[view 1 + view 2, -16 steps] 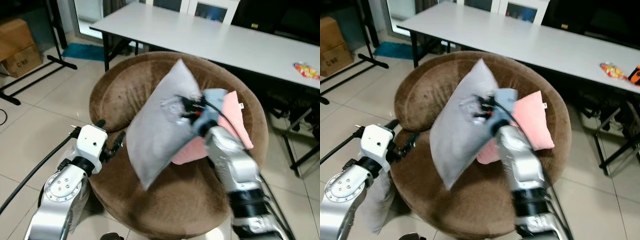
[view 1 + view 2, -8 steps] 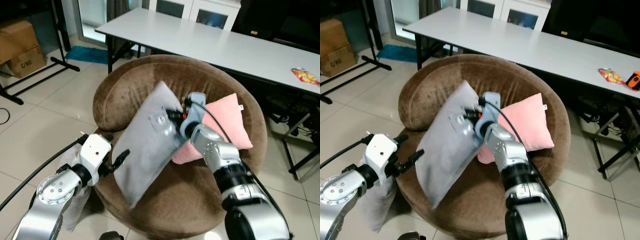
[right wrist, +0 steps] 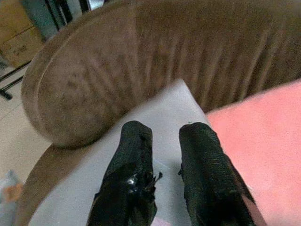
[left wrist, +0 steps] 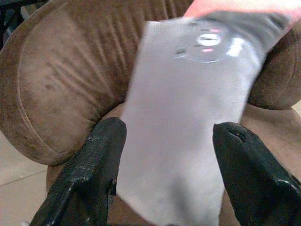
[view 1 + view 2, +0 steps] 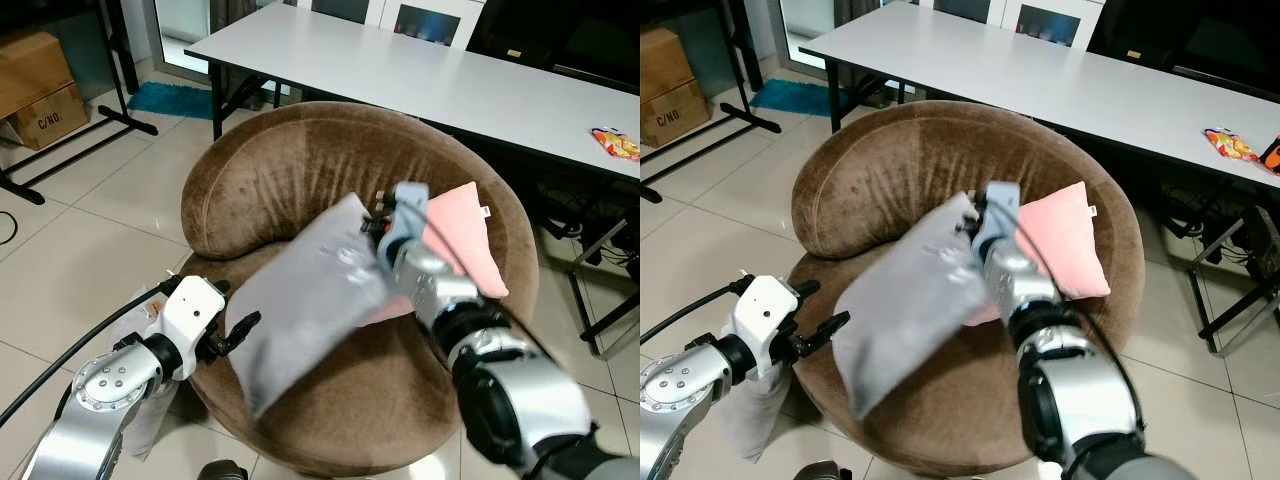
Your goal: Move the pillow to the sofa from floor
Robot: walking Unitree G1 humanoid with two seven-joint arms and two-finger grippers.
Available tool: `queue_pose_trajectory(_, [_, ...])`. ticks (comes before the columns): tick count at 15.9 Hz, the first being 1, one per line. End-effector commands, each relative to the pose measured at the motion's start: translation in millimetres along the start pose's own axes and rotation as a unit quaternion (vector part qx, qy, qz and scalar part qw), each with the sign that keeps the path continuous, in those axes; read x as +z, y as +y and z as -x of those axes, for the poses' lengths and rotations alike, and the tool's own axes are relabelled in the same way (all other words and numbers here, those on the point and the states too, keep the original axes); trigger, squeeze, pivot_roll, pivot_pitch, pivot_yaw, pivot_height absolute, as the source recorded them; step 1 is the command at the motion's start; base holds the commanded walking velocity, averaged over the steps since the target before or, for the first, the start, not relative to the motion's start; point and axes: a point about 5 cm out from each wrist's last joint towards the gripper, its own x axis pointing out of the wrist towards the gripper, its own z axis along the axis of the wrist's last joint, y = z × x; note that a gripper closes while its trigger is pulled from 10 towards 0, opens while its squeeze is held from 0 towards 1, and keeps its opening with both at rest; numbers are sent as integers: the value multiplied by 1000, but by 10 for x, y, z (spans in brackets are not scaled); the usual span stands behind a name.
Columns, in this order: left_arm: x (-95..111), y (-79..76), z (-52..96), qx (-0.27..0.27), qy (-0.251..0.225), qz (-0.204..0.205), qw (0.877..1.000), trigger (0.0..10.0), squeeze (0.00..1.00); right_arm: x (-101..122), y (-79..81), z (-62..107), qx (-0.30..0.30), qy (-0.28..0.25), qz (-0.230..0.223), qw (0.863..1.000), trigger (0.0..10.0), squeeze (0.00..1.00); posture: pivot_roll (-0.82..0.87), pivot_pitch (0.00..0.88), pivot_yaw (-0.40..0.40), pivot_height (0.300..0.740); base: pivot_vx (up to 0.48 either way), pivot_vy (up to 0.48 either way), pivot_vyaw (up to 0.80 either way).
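A grey pillow [image 5: 305,300], blurred by motion, lies slanted across the seat of the round brown sofa [image 5: 280,170], its upper corner against a pink pillow [image 5: 465,240]. My right gripper [image 5: 374,228] hovers just over that upper corner. In the right wrist view its fingers [image 3: 136,141] stand slightly apart with nothing between them, the grey cloth underneath. My left gripper [image 5: 232,306] is at the sofa's front left edge, open wide, and the pillow's lower end [image 4: 178,141] lies ahead between its fingertips without touching them.
A long white table [image 5: 400,70] stands behind the sofa, with a snack packet [image 5: 615,143] at its right end. A cardboard box [image 5: 40,95] and black stand legs [image 5: 60,160] are on the tiled floor at left. A grey bundle [image 5: 745,415] lies below my left arm.
The grey pillow has dropped from hanging upright in my right gripper to lying across the seat. The right gripper has let go and stays above its corner. The camera shifted slightly.
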Motion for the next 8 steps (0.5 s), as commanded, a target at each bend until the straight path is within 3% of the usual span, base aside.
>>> queue_pose_trajectory(1, [28, -32, 12, 3, -9, 7, 1000, 10000, 0, -1, -84, 7, -16, -1, 14, 1000, 10000, 706, 64, 0, -122, 740, 0, 0, 0])
queue_pose_trajectory(2, [27, -33, 31, 27, -15, 13, 999, 10000, 0, -8, -211, 33, -39, -10, 67, 997, 10000, 0, 61, 0, -119, 740, 0, 0, 0])
queue_pose_trajectory(4, [37, -31, 49, 47, -21, 11, 999, 10000, 0, -12, -294, 67, -34, -28, 76, 996, 10000, 0, 58, 0, -116, 740, 0, 0, 0])
queue_pose_trajectory(5, [50, -10, 58, 72, -31, 14, 997, 10000, 0, -4, -322, 105, -26, -54, 54, 997, 10000, 0, 55, 0, -115, 740, 0, 0, 0])
queue_pose_trajectory(8, [79, -31, 64, 123, -49, 37, 990, 10000, 0, -58, -229, 403, 25, -116, 73, 990, 10000, 0, 40, 0, -113, 740, 0, 0, 0])
